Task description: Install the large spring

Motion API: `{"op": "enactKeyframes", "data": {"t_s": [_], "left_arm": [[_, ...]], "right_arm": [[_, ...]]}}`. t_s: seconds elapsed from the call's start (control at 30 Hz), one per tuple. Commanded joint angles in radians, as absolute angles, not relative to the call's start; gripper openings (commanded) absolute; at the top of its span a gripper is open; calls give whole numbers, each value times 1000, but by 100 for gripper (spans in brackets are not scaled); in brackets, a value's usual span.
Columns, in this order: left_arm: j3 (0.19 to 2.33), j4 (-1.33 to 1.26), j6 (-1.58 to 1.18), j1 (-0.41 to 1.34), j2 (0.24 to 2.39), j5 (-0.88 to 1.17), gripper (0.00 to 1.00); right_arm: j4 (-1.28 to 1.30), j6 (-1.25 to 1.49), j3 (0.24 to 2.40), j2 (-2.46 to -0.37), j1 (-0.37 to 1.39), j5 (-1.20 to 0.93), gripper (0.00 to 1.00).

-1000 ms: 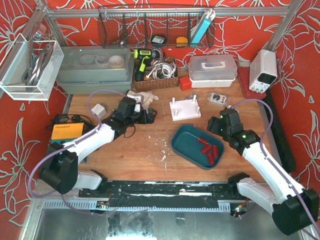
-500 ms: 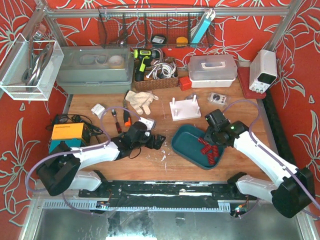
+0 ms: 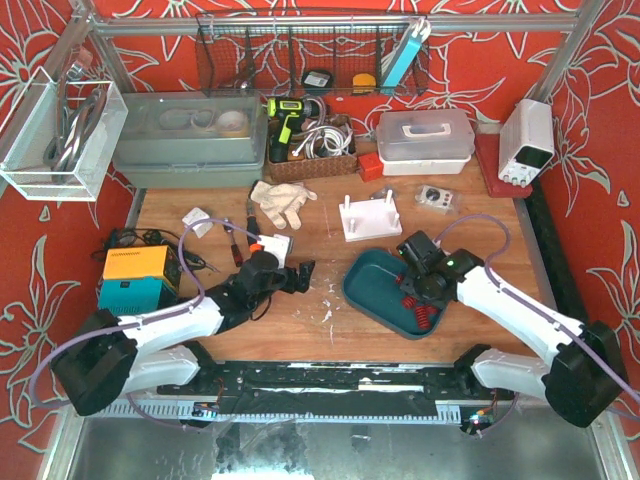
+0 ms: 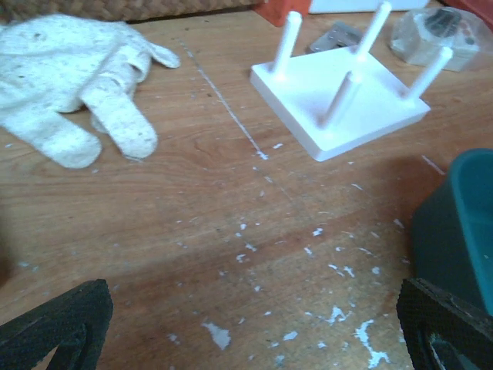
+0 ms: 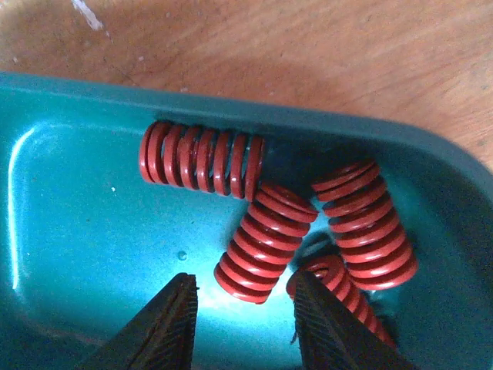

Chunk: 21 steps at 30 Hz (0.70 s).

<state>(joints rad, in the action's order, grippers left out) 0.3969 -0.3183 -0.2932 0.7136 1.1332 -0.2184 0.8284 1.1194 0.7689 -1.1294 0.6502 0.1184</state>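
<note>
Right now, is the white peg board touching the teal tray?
Apart. The left wrist view shows bare wood between the peg board and the tray.

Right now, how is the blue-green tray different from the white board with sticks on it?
The teal plastic tray is a rounded dish with raised walls, while the white square peg board is flat with four upright pegs. The tray holds red coil springs; the board's pegs are all bare. The tray lies nearer the arms, the board farther back. Both rest on the wooden table.
</note>
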Motion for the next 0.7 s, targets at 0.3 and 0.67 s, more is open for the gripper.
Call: {"op": "enactKeyframes", "data": {"t_s": [0.3, 0.67], "left_arm": [[321, -356, -345, 714, 1046, -340, 100], [311, -370, -340, 714, 1020, -340, 100]], "right_arm": [[726, 1218, 710, -1243, 695, 84, 38], [736, 1275, 701, -1318, 695, 113, 41]]}}
